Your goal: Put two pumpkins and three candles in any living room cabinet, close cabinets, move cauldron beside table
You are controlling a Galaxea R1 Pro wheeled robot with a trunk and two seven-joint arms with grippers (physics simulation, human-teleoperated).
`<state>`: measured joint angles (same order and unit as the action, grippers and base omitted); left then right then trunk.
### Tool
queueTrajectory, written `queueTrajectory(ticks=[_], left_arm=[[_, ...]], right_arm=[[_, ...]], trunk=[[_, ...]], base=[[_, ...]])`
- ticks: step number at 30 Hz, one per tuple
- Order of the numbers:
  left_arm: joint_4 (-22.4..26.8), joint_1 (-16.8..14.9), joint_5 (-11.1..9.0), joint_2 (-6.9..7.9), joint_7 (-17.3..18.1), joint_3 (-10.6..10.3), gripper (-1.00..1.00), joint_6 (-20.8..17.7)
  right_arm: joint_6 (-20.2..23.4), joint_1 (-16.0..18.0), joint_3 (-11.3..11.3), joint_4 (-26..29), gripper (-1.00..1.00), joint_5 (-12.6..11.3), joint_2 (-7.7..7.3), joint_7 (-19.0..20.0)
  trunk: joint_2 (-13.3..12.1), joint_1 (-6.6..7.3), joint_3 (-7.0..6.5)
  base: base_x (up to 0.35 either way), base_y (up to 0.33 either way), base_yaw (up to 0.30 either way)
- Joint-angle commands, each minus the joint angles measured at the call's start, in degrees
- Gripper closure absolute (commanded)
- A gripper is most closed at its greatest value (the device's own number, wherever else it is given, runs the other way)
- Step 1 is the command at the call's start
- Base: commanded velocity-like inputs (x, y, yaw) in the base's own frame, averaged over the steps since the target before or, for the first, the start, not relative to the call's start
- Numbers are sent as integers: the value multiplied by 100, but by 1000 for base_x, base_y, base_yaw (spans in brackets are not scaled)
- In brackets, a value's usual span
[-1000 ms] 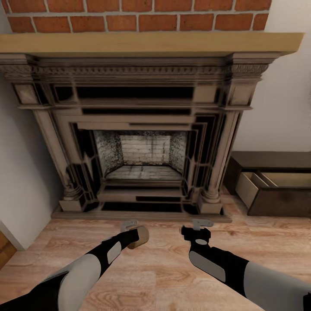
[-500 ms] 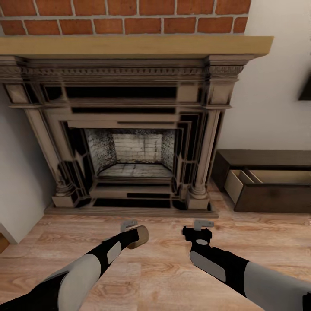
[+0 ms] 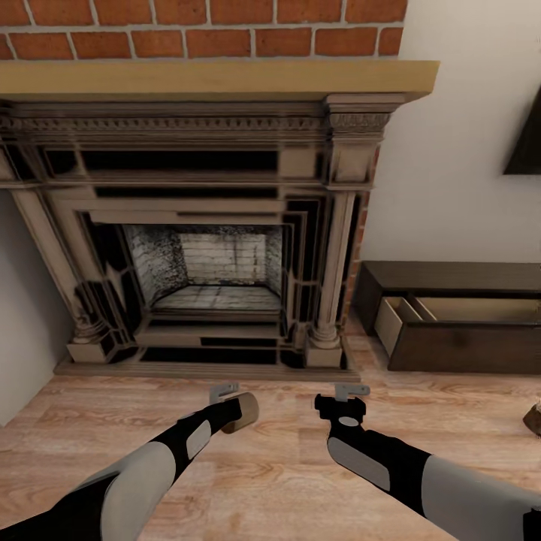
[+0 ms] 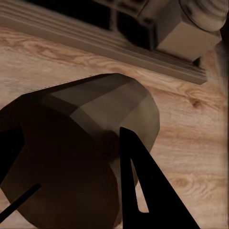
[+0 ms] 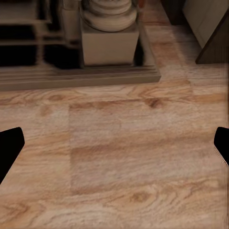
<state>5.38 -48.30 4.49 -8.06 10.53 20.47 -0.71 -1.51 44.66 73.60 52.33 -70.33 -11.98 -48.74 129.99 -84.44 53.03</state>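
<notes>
Candle (image 3: 242, 413) pinched in left gripper (image 3: 234, 402), right gripper (image 3: 347, 398) spread, empty; cabinet (image 3: 451, 330) drawer open, stowing w/ closing left.

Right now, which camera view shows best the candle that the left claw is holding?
The left wrist view: the candle is large and close there, with one dark finger across it. The head view shows the candle small, at the tip of the left claw. The right wrist view looks at bare wooden floor.
</notes>
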Motion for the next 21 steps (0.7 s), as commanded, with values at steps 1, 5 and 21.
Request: queueTrajectory(ticks=[1,5,21], left_arm=[[7,-4,43,-2,19,53,100,-7],[-20,-4,43,-2,19,53,100,-7],[-55,-4,43,-2,19,53,100,-9]], right_arm=[[-16,8,22,12,-100,-34,6,-22],[-20,7,25,14,-100,-33,26,-21],[-24,7,32,20,-100,-33,46,-13]], trunk=[[3,1,5],[3,1,5],[3,1,5]], base=[[6,-330,0],[1,-331,0],[-98,-303,0]])
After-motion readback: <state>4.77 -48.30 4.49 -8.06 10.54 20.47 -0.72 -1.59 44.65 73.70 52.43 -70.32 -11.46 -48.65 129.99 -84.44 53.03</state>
